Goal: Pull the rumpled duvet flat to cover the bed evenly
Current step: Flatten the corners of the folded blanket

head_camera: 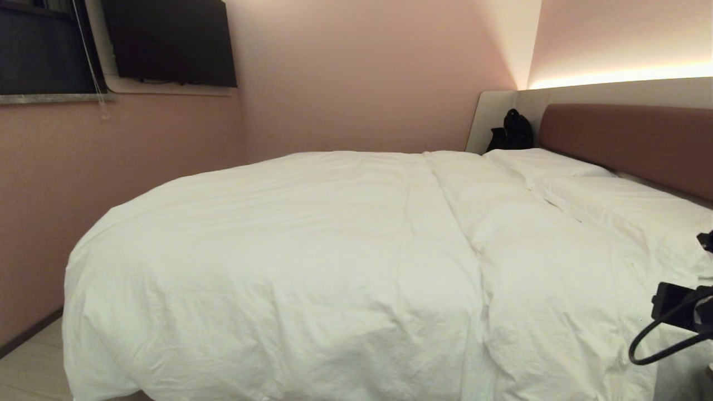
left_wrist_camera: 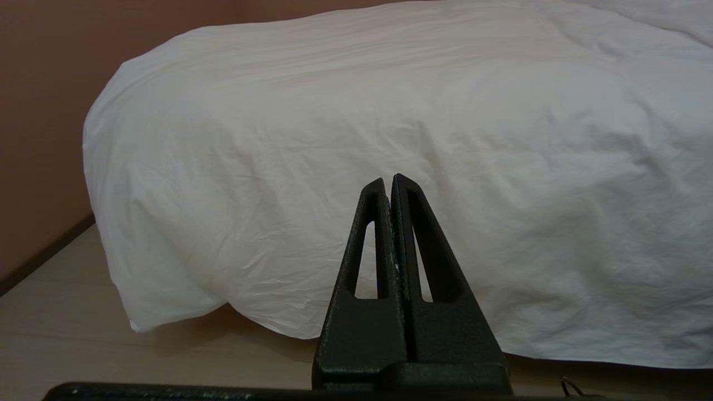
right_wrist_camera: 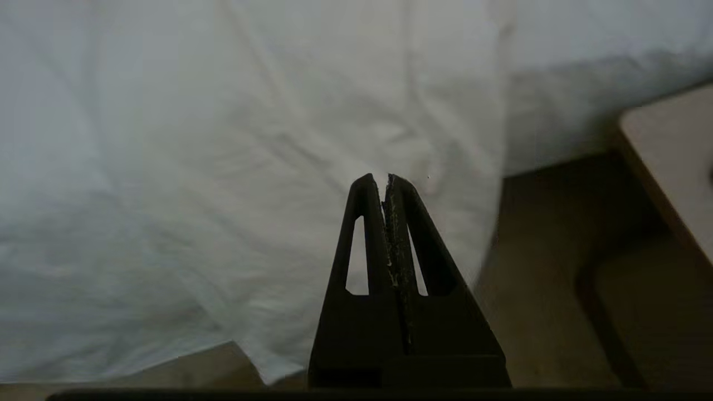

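Note:
The puffy white duvet (head_camera: 312, 250) lies spread over the bed, hanging over the near side and the foot corner at the left, with a long fold line running from front to back. The brown headboard (head_camera: 629, 139) of the bed stands at the right. My left gripper (left_wrist_camera: 388, 179) is shut and empty, held low, facing the duvet (left_wrist_camera: 390, 111) where it hangs down near the foot corner. My right gripper (right_wrist_camera: 378, 177) is shut with nothing in it, in front of the duvet's hanging edge (right_wrist_camera: 250, 167). In the head view only part of the right arm (head_camera: 682, 306) shows at the right edge.
White pillows (head_camera: 557, 164) lie by the headboard, and a black bag (head_camera: 512, 132) sits in the far corner. A pink wall runs close along the bed's left. A pale bedside surface (right_wrist_camera: 674, 161) stands beside the right gripper. Wooden floor (left_wrist_camera: 83, 334) lies under the duvet's edge.

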